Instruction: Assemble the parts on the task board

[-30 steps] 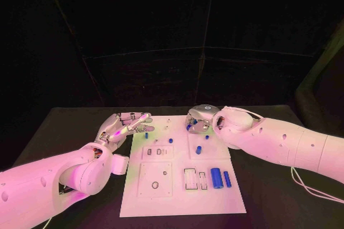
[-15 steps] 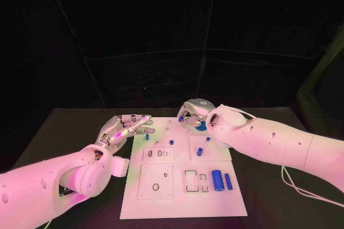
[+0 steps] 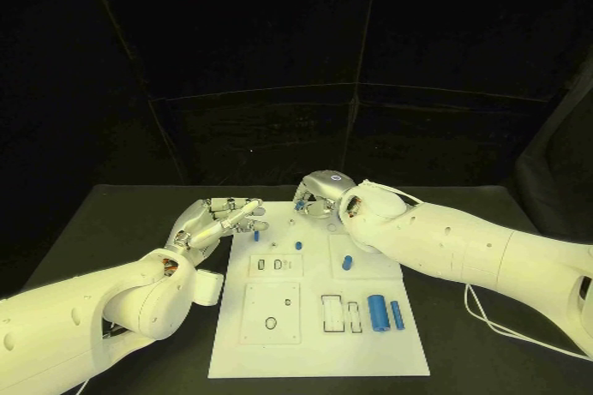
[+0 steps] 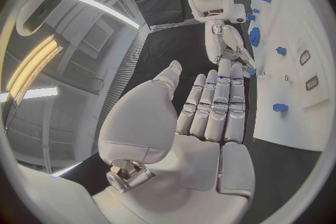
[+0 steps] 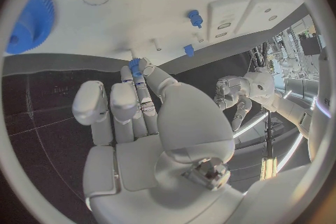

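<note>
Lying flat at the middle of the black table (image 3: 136, 215) is the task board (image 3: 315, 344), a white matte plate with shallow recessed panels and dark oval and rectangular slots. On it I log small blue parts: two smooth cylinders (image 3: 385, 312) side by side near the robot's right edge, a short peg (image 3: 347, 261) mid-board, two small pegs (image 3: 256, 236) nearer the far left corner, and, in the right wrist view, a toothed blue gear (image 5: 29, 22). My right hand (image 3: 321, 198), silver and segmented, hangs over the board's far edge with fingers curled together, pinching a small blue part (image 5: 134, 66) at the fingertips; it hides the board beneath it. My left hand (image 3: 218, 220) hovers high over the board's far left corner, fingers straight and pressed side by side, holding nothing.
</note>
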### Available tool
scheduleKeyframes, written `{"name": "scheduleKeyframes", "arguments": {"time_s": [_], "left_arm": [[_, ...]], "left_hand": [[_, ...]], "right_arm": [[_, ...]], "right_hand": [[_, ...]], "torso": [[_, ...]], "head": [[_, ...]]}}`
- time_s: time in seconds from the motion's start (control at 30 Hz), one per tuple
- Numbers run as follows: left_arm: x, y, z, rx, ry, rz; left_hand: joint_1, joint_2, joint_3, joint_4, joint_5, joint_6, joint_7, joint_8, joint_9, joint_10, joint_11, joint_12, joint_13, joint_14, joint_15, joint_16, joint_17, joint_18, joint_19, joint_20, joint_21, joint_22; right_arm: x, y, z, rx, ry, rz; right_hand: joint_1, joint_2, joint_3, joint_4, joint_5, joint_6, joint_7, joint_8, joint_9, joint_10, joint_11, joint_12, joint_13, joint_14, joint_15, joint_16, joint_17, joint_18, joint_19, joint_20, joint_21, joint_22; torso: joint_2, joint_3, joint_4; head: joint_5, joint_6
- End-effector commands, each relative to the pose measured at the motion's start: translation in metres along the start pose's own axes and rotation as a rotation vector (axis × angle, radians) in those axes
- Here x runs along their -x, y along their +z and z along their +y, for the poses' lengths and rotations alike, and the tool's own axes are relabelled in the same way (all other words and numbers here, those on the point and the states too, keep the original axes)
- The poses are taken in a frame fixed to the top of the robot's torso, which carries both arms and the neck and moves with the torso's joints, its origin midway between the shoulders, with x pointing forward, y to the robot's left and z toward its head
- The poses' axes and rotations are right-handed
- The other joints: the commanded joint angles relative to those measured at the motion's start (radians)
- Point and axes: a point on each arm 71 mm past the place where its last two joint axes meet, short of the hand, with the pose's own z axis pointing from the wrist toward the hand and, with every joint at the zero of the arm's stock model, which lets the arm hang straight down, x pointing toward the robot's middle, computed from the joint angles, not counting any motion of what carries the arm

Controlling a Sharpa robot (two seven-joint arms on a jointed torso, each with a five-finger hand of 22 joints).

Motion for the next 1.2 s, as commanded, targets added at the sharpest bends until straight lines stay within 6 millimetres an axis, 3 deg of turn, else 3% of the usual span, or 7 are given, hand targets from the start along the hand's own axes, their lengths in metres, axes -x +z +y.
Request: {"name": "scheduleKeyframes", "arguments": {"time_s": [0.03,0.77,1.03,1.2], "left_arm": [[-0.003,0.001,-0.002,-0.006,-0.005,0.020],[-0.003,0.002,-0.003,-0.003,-0.008,0.027],[-0.004,0.002,-0.002,0.001,-0.011,0.033],[-0.004,0.002,-0.002,0.003,-0.012,0.036]], "left_hand": [[-0.006,0.006,-0.001,-0.004,0.000,0.000,0.005,-0.003,-0.001,-0.004,0.004,-0.005,-0.002,-0.006,-0.001,-0.006,0.001,0.006,0.000,0.007,-0.004,-0.001],[-0.006,0.007,-0.001,-0.006,0.000,-0.001,0.005,-0.003,-0.001,-0.005,0.004,-0.006,-0.002,-0.007,0.000,-0.008,0.002,0.006,0.000,0.007,-0.005,-0.002],[-0.006,0.007,-0.001,-0.006,0.000,-0.002,0.005,-0.004,-0.001,-0.006,0.004,-0.007,-0.002,-0.008,0.000,-0.009,0.002,0.006,0.000,0.007,-0.005,-0.002],[-0.006,0.007,-0.001,-0.006,0.000,-0.002,0.005,-0.004,-0.001,-0.006,0.004,-0.007,-0.002,-0.008,0.000,-0.009,0.002,0.006,0.000,0.007,-0.005,-0.002]], "right_arm": [[0.000,0.002,0.003,0.012,-0.005,0.010],[-0.004,0.013,0.004,-0.035,-0.055,0.022],[-0.005,0.016,0.005,-0.040,-0.061,0.025],[-0.006,0.017,0.005,-0.041,-0.057,0.028]], "right_hand": [[-0.002,-0.005,0.006,-0.002,-0.001,-0.006,0.000,-0.002,0.002,-0.005,0.002,-0.005,0.001,0.000,0.008,0.005,0.002,-0.009,-0.002,0.005,0.005,0.001],[-0.020,-0.022,0.031,0.008,-0.003,-0.015,0.002,-0.003,0.001,-0.017,0.005,-0.007,0.000,0.000,0.011,0.015,0.007,-0.009,-0.002,0.007,0.008,0.005],[-0.036,-0.046,0.058,0.020,-0.005,-0.040,0.005,-0.004,-0.001,-0.044,0.010,-0.007,-0.001,-0.004,0.016,0.015,-0.004,-0.008,-0.010,0.011,0.006,-0.002],[-0.048,-0.075,0.066,0.032,-0.005,-0.071,0.013,-0.005,-0.002,-0.109,0.024,-0.008,-0.002,-0.015,0.028,-0.002,-0.041,0.000,-0.040,0.019,-0.012,-0.040]], "torso": [[0.003,-0.0011,0.0015],[0.005,-0.0014,0.0005],[0.006,-0.0015,0.0001],[0.006,-0.0021,0.0008]], "head": [[0.001,-0.001],[0.000,0.003],[0.002,0.005],[0.000,0.006]]}}
